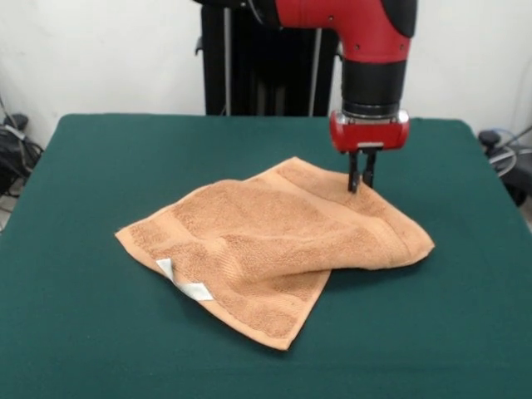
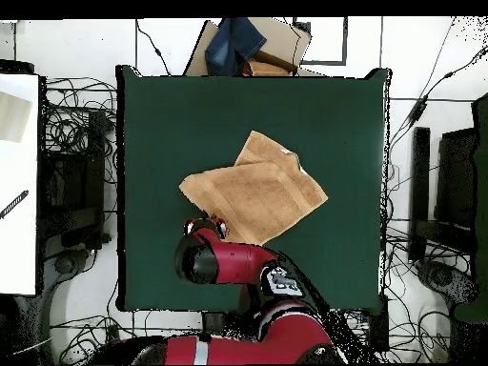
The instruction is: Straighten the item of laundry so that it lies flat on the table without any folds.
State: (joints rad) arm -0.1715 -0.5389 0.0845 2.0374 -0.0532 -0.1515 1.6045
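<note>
The peach-tan towel [image 1: 274, 241] lies crumpled on the green table [image 1: 100, 166], with one part folded over another and its white label [image 1: 187, 283] at the near left edge. My gripper [image 1: 362, 184] stands upright over the towel's far right part. Its fingertips are close together and press into the fabric there, pinching it. The towel is lifted a little there. In the overhead view the towel [image 2: 257, 191] lies mid-table as two overlapping layers. The arm's red head [image 2: 205, 253] covers the gripper at the towel's lower left edge.
Green cloth [image 2: 334, 114] lies bare all round the towel. Cables and black stands surround the table. A cardboard box with a blue cloth [image 2: 243, 43] sits past the table's far edge in the overhead view.
</note>
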